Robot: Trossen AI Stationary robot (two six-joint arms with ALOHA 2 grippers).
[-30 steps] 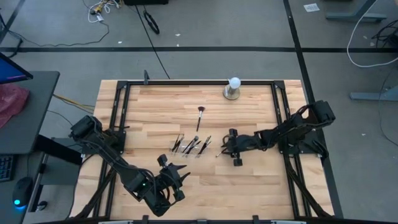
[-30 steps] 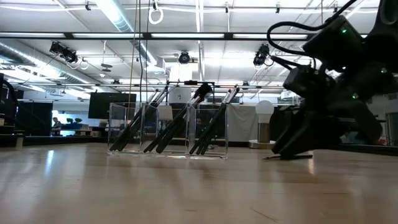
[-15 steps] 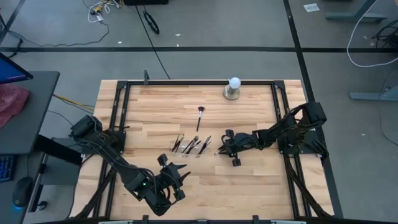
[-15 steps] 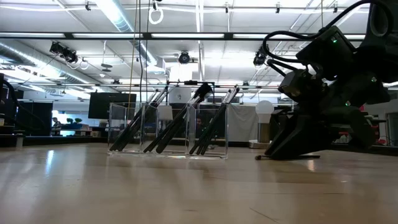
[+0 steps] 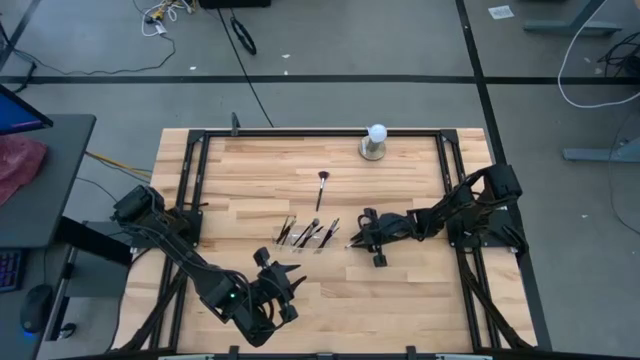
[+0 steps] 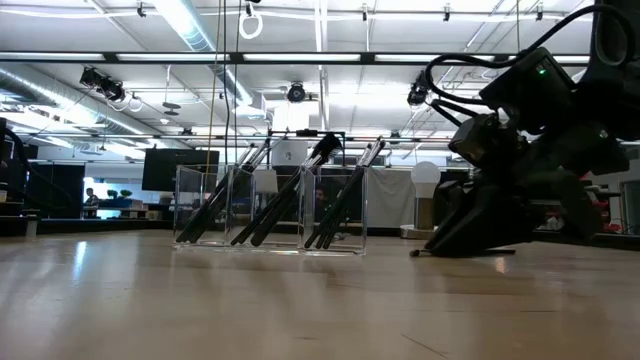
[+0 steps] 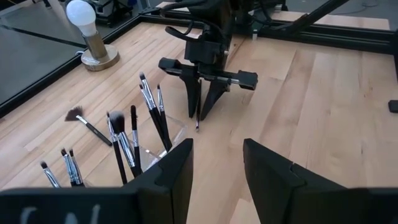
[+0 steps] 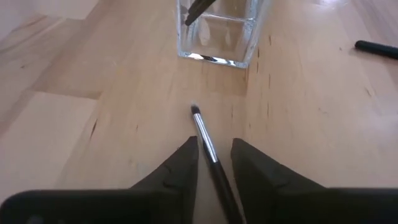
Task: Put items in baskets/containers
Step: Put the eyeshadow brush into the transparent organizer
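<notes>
A clear container (image 5: 310, 233) stands mid-table, with several dark makeup brushes (image 6: 275, 205) leaning upright in its compartments. One thin brush with a silver ferrule (image 8: 204, 134) lies flat on the wood just right of the container. My right gripper (image 8: 216, 143) is low over this brush, slanting down. It is open, with one finger on each side of the brush and a gap between them. A fan brush (image 5: 322, 183) lies on the table farther back. My left gripper (image 7: 217, 168) waits open at the near left, above the table (image 5: 280, 285).
A white light bulb on a round wooden base (image 5: 375, 142) stands at the far edge. A black frame (image 5: 300, 131) runs round the tabletop. Bare wood lies between the container and the near edge.
My right gripper has sunk toward the table and is now over the loose brush. The container and its brushes have stayed put.
</notes>
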